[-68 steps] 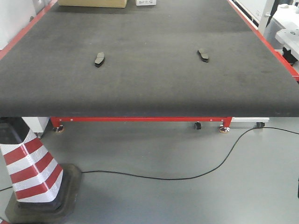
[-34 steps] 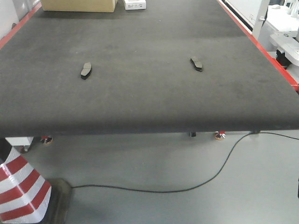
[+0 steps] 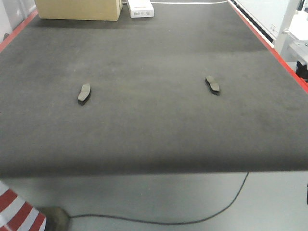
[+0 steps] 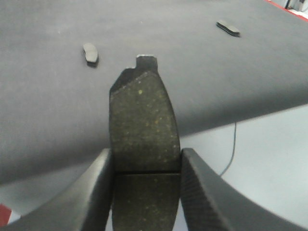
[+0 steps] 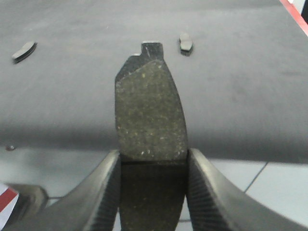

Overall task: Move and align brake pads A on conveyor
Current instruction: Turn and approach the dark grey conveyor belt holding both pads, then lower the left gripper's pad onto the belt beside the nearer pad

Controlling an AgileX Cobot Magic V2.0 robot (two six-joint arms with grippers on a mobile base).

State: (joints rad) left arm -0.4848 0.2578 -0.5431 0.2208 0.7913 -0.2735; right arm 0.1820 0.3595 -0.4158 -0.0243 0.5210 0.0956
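- While two pads lie on the belt (image 3: 154,139), left pad (image 3: 84,93) mid-left and right pad (image 3: 212,84) mid-right, two look unplaced.
- Each long axis runs roughly up-frame, the right one skewed.
- Left gripper (image 4: 144,178) clamps pad three (image 4: 143,127); right gripper (image 5: 151,183) clamps pad four (image 5: 150,113), lengthwise toward the belt.

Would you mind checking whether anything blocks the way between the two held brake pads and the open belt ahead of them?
Nothing visible does. The left end effector and the right end effector each grip a pad above the conveyor's near edge, and only two lying pads sit further along.
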